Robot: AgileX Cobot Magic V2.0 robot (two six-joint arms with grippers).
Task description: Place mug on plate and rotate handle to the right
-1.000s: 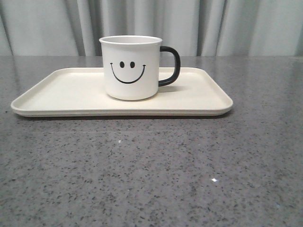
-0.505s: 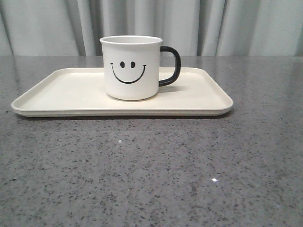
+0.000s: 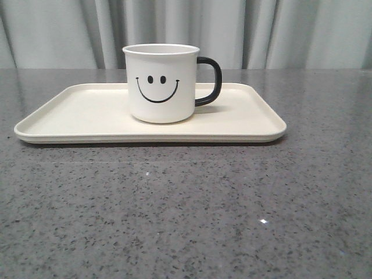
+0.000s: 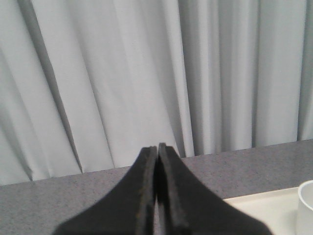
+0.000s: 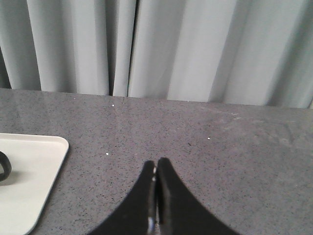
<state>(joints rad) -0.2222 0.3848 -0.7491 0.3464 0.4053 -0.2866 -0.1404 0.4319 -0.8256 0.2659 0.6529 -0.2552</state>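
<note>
Now: mug [image 3: 161, 83] upright on plate [image 3: 75, 116] | handle [image 3: 210, 81] right | left claw [image 4: 157, 149] clenched, empty | right claw [image 5: 155, 166] clenched, empty

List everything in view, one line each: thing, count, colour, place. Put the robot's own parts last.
mug: one, white with a black smiley face, upright on the plate, around its middle.
handle: one, black, on the mug's right side.
plate: one, cream, on the table, towards the far side.
table: one, grey speckled, across the whole foreground.
curtain: one, pale grey, behind the table.
left gripper: one, black, shut and holding nothing, left of the mug.
right gripper: one, black, shut and holding nothing, over the table right of the plate.
</note>
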